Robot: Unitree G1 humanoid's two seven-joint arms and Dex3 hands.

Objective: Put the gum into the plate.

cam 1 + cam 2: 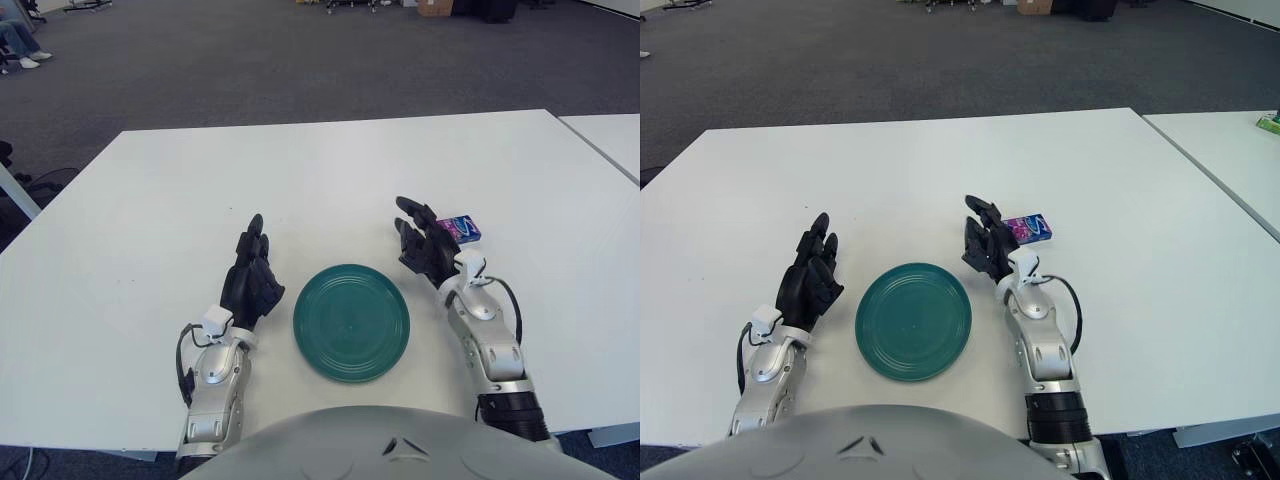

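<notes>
- I see a white counter with a round green plate at its near middle, lying flat, nothing in it.
- The gum, a small purple and blue pack, lies flat on the counter to the right of the plate and a bit farther away, well clear of the plate rim.
- My right hand is just left of the gum, between the pack and the far right side of the plate. Its dark fingers are spread and slightly curled, pointing away from me, and they hold nothing.
- The fingertips are well above the counter, clear of the gum.
- My left hand shows left of the plate, just beside its rim, fingers loosely extended and pointing to the far side, holding nothing. It does not touch the counter.
- Both silver forearms come in from the near edge, one on each side of the plate.
- A second white counter stands to the right, set apart by a narrow gap, with a small green thing on its far right edge, too small to make out.
- Grey carpet floor lies beyond the counter, with chair legs and boxes far at the top of the view.
</notes>
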